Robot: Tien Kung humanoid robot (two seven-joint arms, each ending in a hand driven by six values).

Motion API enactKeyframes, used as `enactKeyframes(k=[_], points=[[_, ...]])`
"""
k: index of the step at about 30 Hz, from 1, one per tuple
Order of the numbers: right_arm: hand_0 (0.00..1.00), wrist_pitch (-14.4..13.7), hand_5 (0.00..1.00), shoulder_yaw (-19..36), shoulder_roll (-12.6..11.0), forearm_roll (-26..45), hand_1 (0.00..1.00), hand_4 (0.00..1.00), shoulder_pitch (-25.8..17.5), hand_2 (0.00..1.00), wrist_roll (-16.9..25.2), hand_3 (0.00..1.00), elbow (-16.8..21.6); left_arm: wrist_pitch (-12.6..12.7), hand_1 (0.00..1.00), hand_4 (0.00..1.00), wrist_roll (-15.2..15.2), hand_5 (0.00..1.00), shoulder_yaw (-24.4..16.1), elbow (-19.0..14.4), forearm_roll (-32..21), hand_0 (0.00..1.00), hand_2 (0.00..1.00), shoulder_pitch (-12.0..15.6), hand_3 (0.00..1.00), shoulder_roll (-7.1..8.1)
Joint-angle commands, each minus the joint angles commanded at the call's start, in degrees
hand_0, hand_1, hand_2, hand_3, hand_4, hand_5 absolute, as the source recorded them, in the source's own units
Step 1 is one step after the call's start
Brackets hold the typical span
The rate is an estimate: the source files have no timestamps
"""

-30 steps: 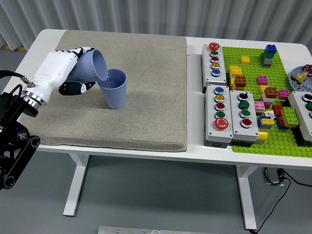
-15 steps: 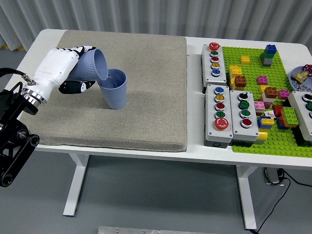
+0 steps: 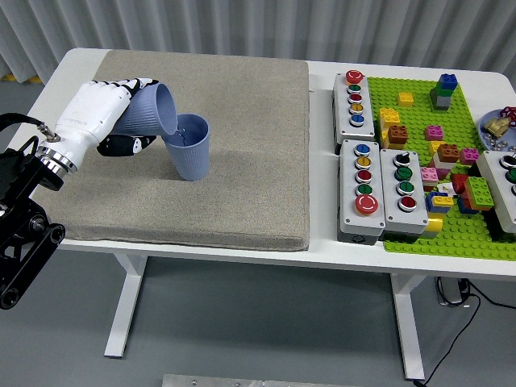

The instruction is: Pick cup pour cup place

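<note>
Your left hand (image 3: 101, 121) is wrapped around a ribbed blue cup (image 3: 149, 110), fingers curled over its top and underside, holding it tipped on its side with the mouth facing right. Just right of the hand, the tilted cup's lip sits over the rim of a second blue cup (image 3: 190, 148), which stands upright on the beige mat (image 3: 234, 193). Whether the two rims touch, you cannot tell from here. Well off to the hand's right, past the mat's edge, you have grey button boxes (image 3: 363, 187) and a green brick baseplate (image 3: 427, 121) with loose coloured bricks on the white table (image 3: 322, 250).
</note>
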Motion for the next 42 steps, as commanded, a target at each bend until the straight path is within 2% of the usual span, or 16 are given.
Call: enactKeyframes(k=[14,28,36,42], points=[[0.735,-0.03,0.23,-0.07,-0.08,0.24,0.696,0.137,0.15,0.743,0.08,0.601,0.0,0.2,0.592,0.6,0.79,0.051,0.93,-0.31,0.0,0.474,0.675,-0.49,0.585,0.73],[0.735,-0.11,0.23,-0.19,-0.15,0.58,0.696,0.137,0.25,0.742,0.2,0.602,0.0,-0.22,0.592,0.591,1.09,0.04,2.33,-0.2,0.0,0.475,0.674,-1.97,0.584,0.74],[0.736,-0.18,0.23,-0.25,-0.22,0.72,0.696,0.137,0.15,0.742,0.33,0.601,0.0,-0.02,0.594,0.588,1.35,0.036,2.99,-0.25,0.0,0.475,0.675,-2.48,0.583,1.59],[0.736,-0.2,0.229,-0.24,-0.25,0.8,0.696,0.137,0.11,0.742,0.34,0.601,0.0,0.31,0.593,0.585,1.87,0.032,4.53,0.15,0.0,0.476,0.676,-3.2,0.582,3.17]])
